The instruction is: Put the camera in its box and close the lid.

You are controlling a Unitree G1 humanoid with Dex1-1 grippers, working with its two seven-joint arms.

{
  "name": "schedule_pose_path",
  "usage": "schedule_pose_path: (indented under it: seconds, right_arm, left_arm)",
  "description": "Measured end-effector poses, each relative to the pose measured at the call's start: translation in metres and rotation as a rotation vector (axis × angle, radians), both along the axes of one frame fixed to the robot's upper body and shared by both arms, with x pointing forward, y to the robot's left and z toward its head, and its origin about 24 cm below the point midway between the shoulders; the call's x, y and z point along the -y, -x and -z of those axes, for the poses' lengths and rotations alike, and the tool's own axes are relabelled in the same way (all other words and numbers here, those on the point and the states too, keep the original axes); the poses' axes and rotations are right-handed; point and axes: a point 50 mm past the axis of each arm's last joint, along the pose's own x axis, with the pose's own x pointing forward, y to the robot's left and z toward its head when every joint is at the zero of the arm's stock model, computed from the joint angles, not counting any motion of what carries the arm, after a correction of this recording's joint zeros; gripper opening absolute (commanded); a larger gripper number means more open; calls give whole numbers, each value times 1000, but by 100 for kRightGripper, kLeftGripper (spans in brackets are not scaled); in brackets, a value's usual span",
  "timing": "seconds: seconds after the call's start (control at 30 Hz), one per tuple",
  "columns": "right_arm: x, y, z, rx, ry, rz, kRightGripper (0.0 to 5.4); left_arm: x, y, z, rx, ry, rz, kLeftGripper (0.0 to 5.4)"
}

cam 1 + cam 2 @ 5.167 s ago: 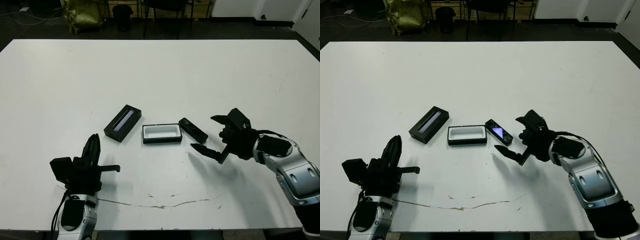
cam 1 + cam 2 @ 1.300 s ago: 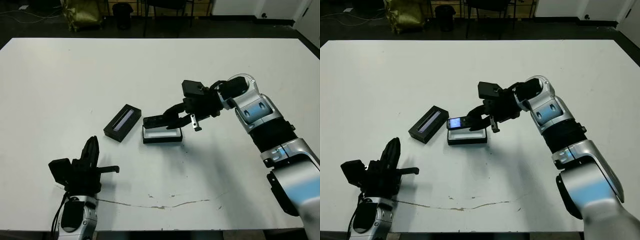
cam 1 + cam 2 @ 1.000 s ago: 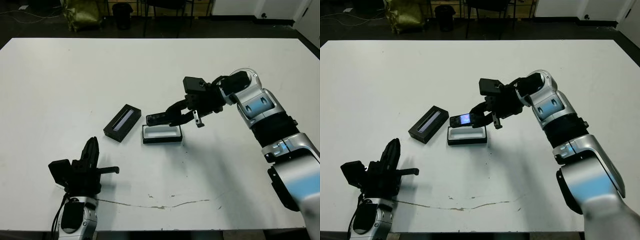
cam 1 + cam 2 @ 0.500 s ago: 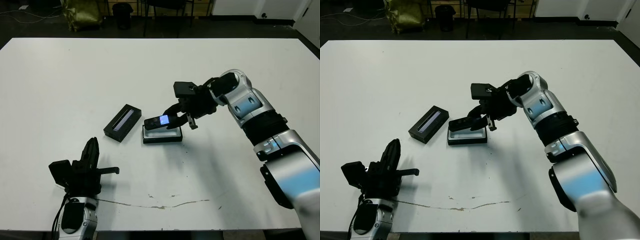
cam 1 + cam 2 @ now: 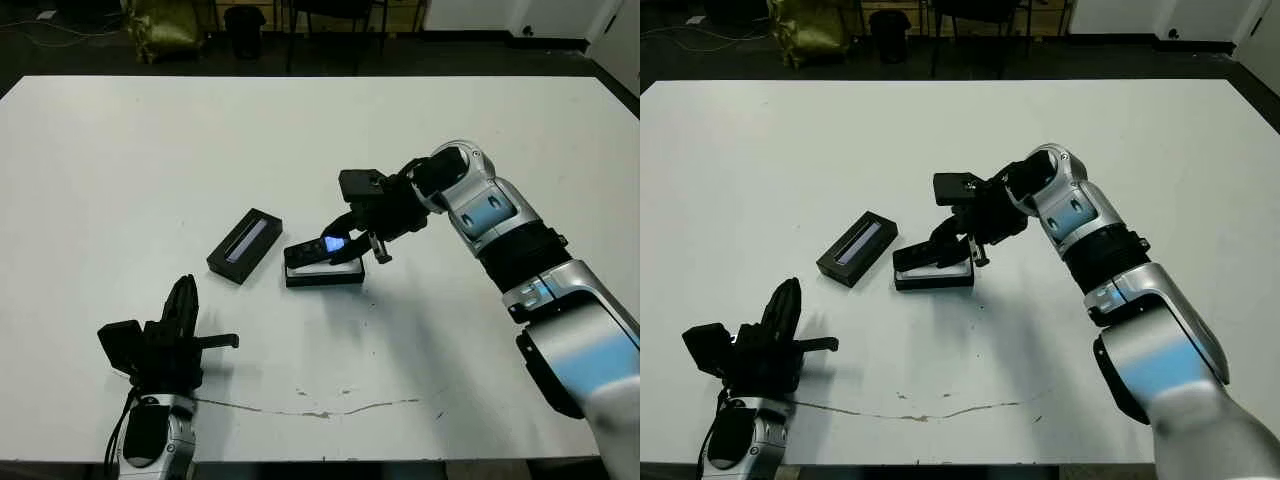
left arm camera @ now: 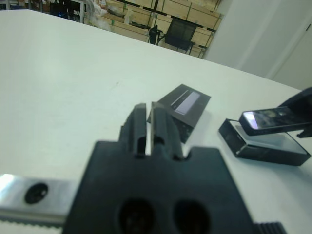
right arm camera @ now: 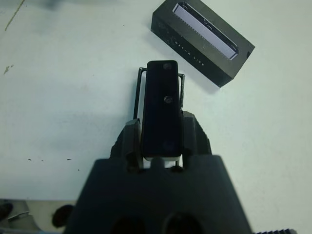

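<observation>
White bench (image 5: pixel 420 360) with a thin crack near its front edge, dark floor and chairs (image 5: pixel 330 20) beyond, right gripper (image 5: pixel 335 247) clamping camera (image 5: pixel 318 247) just above box (image 5: pixel 323 272), lid (image 5: pixel 245 246) just beside, left gripper (image 5: pixel 183 310) closed, empty, well apart.

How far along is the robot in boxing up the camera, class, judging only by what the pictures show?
Done: the right gripper has the camera clamped between its fingers. In hand: it holds the camera just above the open box, lined up lengthwise but not yet seated. Left: lower and release it, then fit the lid, which lies on the table beside the box. The left gripper is idle, away from the box.
</observation>
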Motion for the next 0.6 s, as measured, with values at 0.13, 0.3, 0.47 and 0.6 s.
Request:
schedule_pose_path:
  seconds: [0.13,0.3,0.47,0.6]
  right_arm:
    - [0,0,0,0,2,1,59]
    - [0,0,1,6,5,-5,59]
    - [2,0,2,3,11,0,59]
    - [2,-1,3,6,15,-4,59]
  left_arm:
    - [0,0,0,0,0,0,0]
    - [0,0,0,-1,3,-3,0]
    - [0,0,0,-1,1,-1,0]
    - [0,0,0,-2,-3,-2,0]
